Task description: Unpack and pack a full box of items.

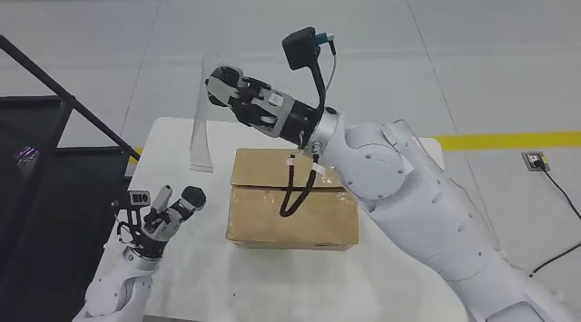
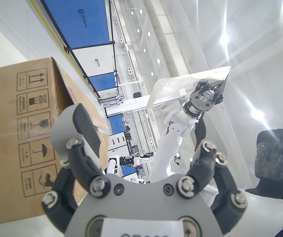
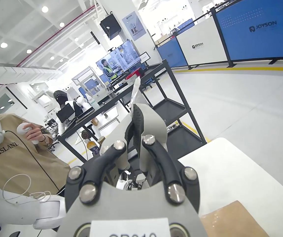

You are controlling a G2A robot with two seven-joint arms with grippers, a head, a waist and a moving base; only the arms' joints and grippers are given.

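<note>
A brown cardboard box (image 1: pixel 292 202) stands in the middle of the white table (image 1: pixel 195 277), its top flaps down. My right gripper (image 1: pixel 216 86) is up in the air beyond the box's far left corner, shut on the top edge of a clear plastic bag (image 1: pixel 202 127) that hangs above the table. The right wrist view has the fingers (image 3: pixel 141 122) pinching the thin bag (image 3: pixel 135 89). My left gripper (image 1: pixel 178 198) is low, left of the box, open and holding nothing. From the left wrist view, the box (image 2: pixel 20 124) is beside the open left gripper (image 2: pixel 141 119), with the bag (image 2: pixel 178 85) farther off.
A black metal rack (image 1: pixel 41 168) stands just off the table's left edge. The right arm reaches across above the box, and its black cable loop (image 1: pixel 295 190) hangs over the box top. Bare tabletop lies in front of the box and to its left.
</note>
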